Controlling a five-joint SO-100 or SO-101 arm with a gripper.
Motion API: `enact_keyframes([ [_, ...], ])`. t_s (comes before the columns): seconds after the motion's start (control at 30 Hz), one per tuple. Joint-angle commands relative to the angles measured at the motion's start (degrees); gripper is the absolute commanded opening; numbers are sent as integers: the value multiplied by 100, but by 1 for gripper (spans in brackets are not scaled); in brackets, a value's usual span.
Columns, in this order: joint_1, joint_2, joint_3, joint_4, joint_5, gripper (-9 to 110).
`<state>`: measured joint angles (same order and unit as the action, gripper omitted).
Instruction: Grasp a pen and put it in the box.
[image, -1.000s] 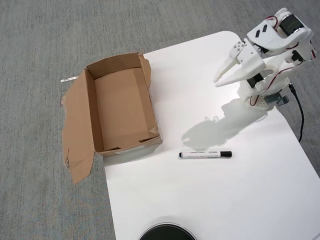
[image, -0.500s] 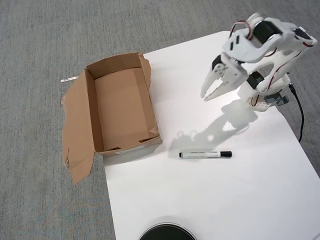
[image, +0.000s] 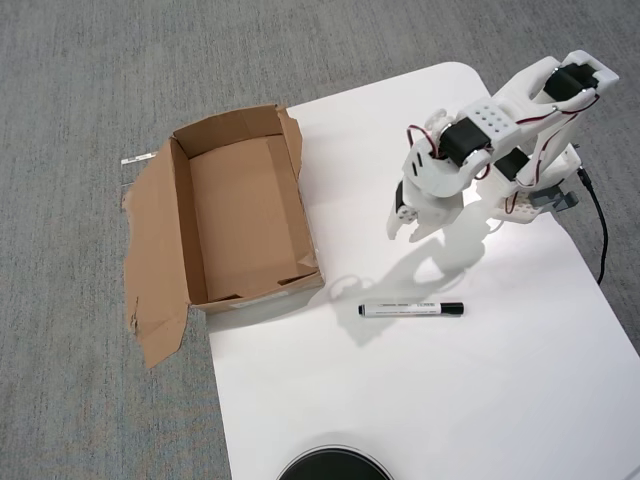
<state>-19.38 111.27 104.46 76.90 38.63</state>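
Note:
In the overhead view a slim white pen (image: 410, 309) with a black cap on its right end lies flat on the white table, pointing left-right. The brown cardboard box (image: 243, 213) sits open and empty at the table's left edge, with one wide flap (image: 152, 260) spread flat to its left. My white gripper (image: 404, 231) hangs above the table, above and slightly left of the pen, well clear of it. Its fingers sit close together and hold nothing. The box is to the left of the gripper.
The white table (image: 480, 390) has a rounded far corner and its left edge runs under the box; grey carpet lies beyond. A black round object (image: 333, 466) shows at the bottom edge. A black cable (image: 600, 230) runs down beside the arm's base.

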Motion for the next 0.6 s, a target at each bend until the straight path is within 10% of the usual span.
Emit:
enact_keyframes([
  [0.0, -215, -255, -136, -70, -13, 17],
  [0.57, -303, -861, -224, -79, 83, 19],
])
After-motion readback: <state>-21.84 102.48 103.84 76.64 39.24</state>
